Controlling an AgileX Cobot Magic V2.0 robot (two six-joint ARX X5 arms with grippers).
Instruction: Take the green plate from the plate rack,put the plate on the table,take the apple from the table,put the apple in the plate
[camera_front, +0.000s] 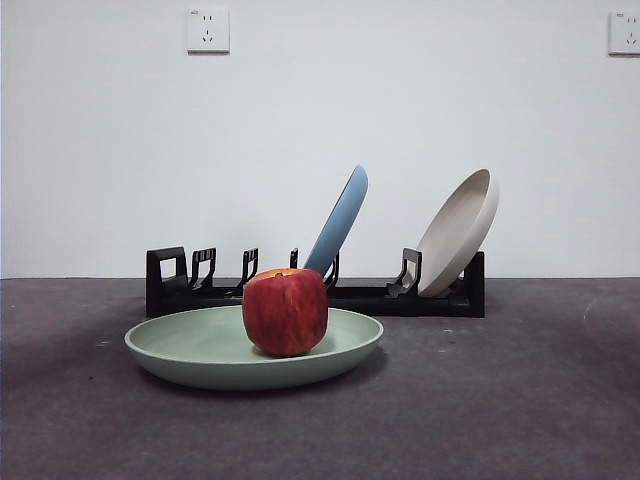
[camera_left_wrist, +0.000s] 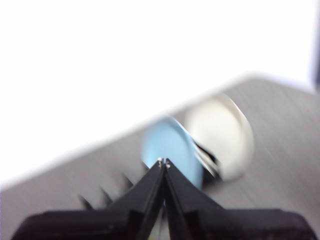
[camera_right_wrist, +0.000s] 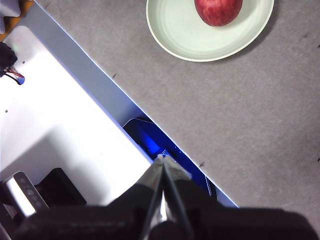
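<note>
The green plate (camera_front: 200, 350) lies flat on the dark grey table (camera_front: 520, 400) in front of the black plate rack (camera_front: 300, 296). The red apple (camera_front: 285, 311) stands upright in the plate, a little right of its middle. The right wrist view shows the plate (camera_right_wrist: 185, 35) and apple (camera_right_wrist: 218, 10) from above, well away from my right gripper (camera_right_wrist: 163, 159), which is shut and empty over the table's edge. My left gripper (camera_left_wrist: 164, 162) is shut and empty, raised, with the rack (camera_left_wrist: 100, 197) blurred beyond it. Neither arm shows in the front view.
A light blue plate (camera_front: 340, 218) leans in the rack's middle and a cream-white plate (camera_front: 460, 230) at its right end; both show blurred in the left wrist view (camera_left_wrist: 170, 147) (camera_left_wrist: 220, 135). A white base with cables (camera_right_wrist: 55, 120) borders the table near my right gripper.
</note>
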